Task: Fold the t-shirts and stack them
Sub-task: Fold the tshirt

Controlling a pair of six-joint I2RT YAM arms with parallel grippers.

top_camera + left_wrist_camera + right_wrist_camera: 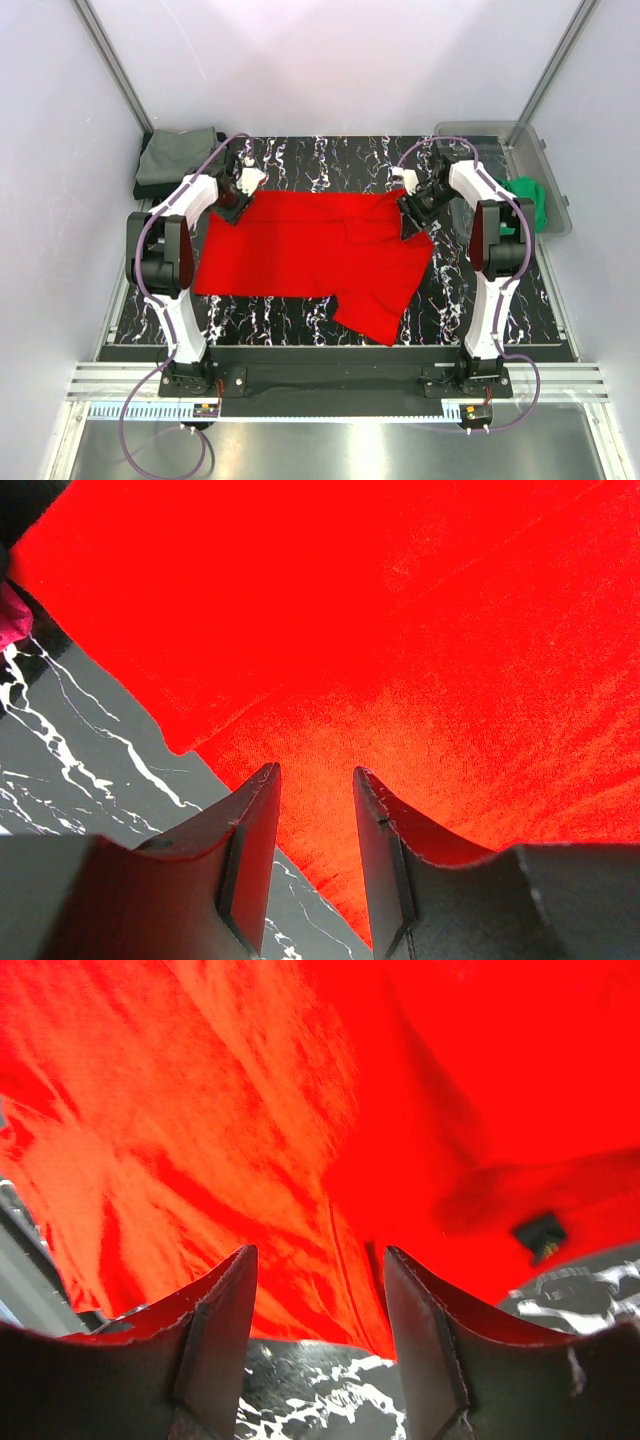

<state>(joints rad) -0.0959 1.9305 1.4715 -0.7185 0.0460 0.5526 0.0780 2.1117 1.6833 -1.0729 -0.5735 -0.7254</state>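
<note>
The bright red t-shirt (310, 255) lies spread across the black marbled table, one sleeve hanging toward the near edge. My left gripper (236, 203) is at its far left corner, open, with the cloth edge (330, 780) between and beyond its fingers. My right gripper (412, 212) is at the far right corner, open, with the red cloth (320, 1260) just ahead of its fingers. A folded grey-olive shirt (175, 158) lies on a dark one at the far left. A green shirt (530, 200) sits in the bin at the right.
A clear plastic bin (520, 140) stands at the far right edge of the table (300, 310). White walls and metal posts enclose the cell. A small black tag (540, 1235) shows on the red cloth.
</note>
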